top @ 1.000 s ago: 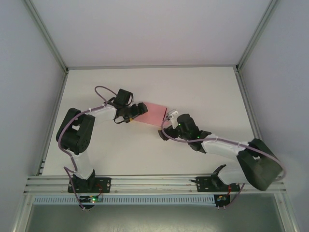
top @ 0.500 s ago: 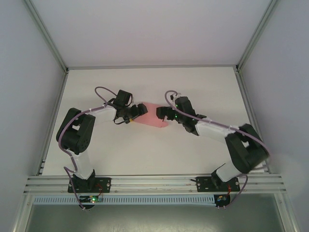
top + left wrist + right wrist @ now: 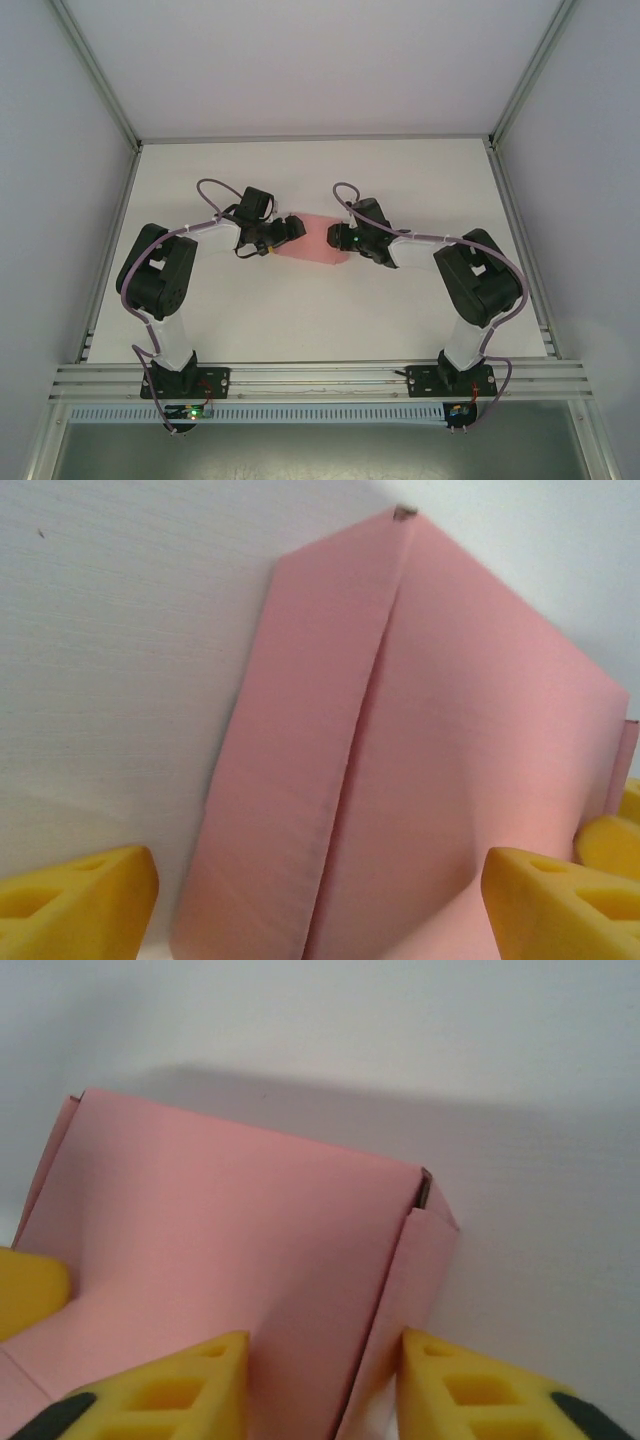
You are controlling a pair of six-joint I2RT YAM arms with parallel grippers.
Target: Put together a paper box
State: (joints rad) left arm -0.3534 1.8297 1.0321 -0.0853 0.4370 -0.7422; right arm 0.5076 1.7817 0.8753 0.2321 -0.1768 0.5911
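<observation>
White tabletop, mid: pink paper box lies flat btw my 2 pincers.
Approx halfway, I'd say: panels folded over along 1 seam, ends yet to close. Long axis runs L-R, arm to arm. Left pincer wide apart astride L end; right pincer around R side flap, can't tell if clamped.
</observation>
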